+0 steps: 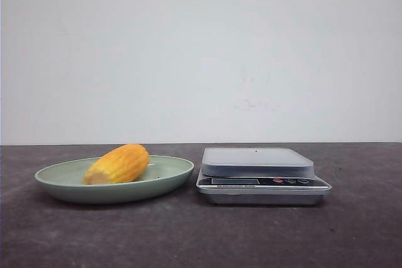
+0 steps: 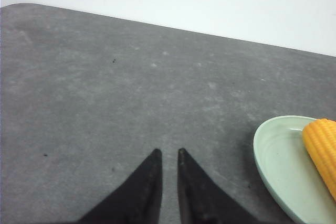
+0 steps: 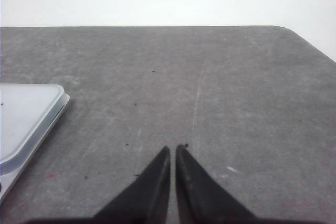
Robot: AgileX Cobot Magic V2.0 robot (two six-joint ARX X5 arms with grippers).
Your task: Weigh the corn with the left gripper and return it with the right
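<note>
The corn [image 1: 119, 164], a short yellow-orange cob, lies on its side in a pale green plate [image 1: 169, 177] on the left of the table. A silver kitchen scale [image 1: 257, 161] stands to the right of the plate, its platform bare. Neither gripper shows in the front view. In the left wrist view my left gripper [image 2: 168, 153] hangs over bare table, its jaws nearly together and empty, with the plate [image 2: 278, 161] and the corn [image 2: 321, 150] off to one side. My right gripper [image 3: 174, 148] is shut and empty over bare table, with the scale [image 3: 26, 119] beside it.
The table is dark grey with a white wall behind it. Its rounded far corners show in both wrist views. Plate and scale stand close together with a small gap between them.
</note>
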